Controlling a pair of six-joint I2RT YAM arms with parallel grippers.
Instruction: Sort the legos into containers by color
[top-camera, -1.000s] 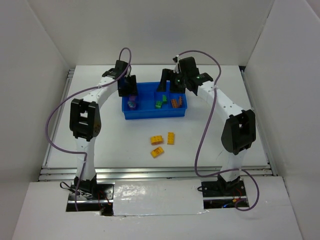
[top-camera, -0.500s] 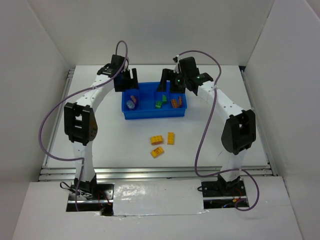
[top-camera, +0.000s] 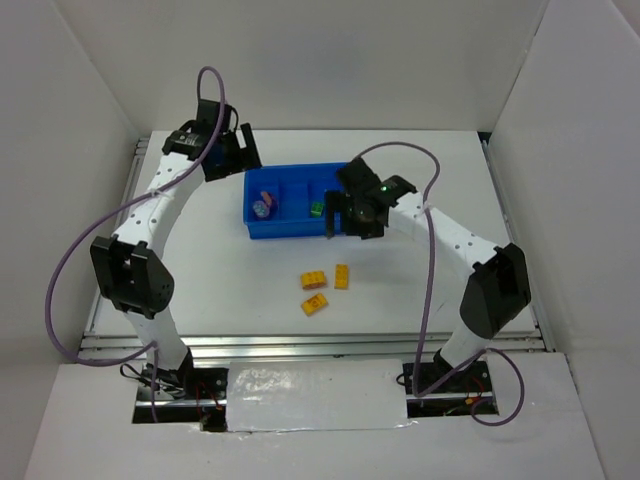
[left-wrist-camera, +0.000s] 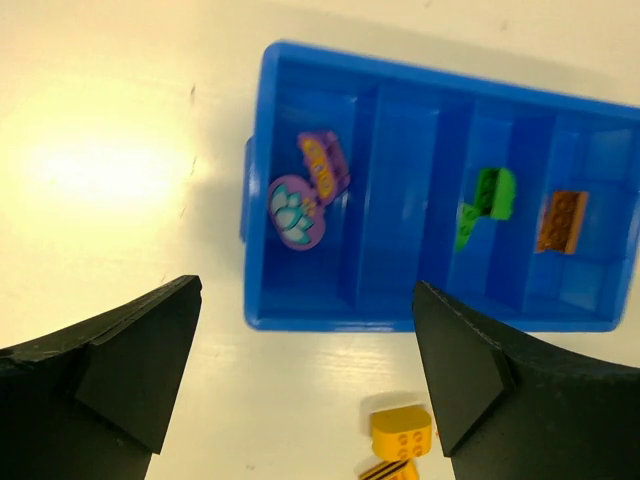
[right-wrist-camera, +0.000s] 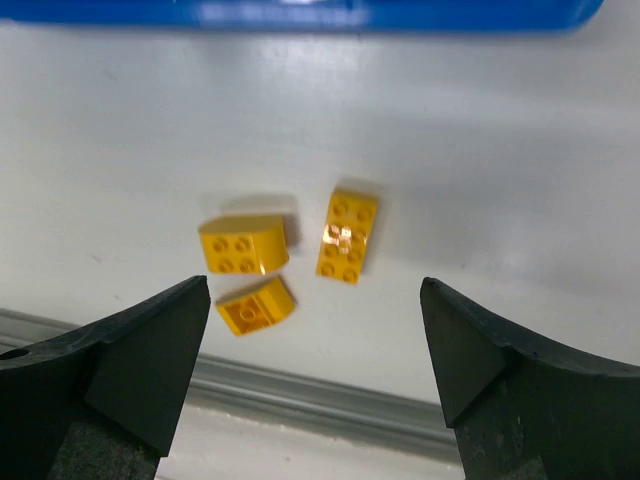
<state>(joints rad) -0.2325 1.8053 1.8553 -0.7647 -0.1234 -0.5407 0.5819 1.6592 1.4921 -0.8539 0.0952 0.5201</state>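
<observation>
From the overhead camera, we saw the left gripper (top-camera: 243, 152) hanging off the far-left corner of the blue tray (top-camera: 300, 233), its jaws spread and holding nothing. The right gripper (top-camera: 347, 225), likewise released, hung over the tray's near edge, and three yellow bricks (top-camera: 315, 280) lay on the white table (top-camera: 230, 280) in front of the tray, apart from it. Through the left wrist camera, we looked down between parted fingers (left-wrist-camera: 140, 350) at the tray: two purple pieces (left-wrist-camera: 322, 165) touching in one end compartment, a green piece (left-wrist-camera: 495, 190) two sections over, and a brown brick (left-wrist-camera: 561, 220) in the section beside that. Through the right wrist camera, the wide-set fingers framed the three yellow bricks, two close together and the third just beside them.
</observation>
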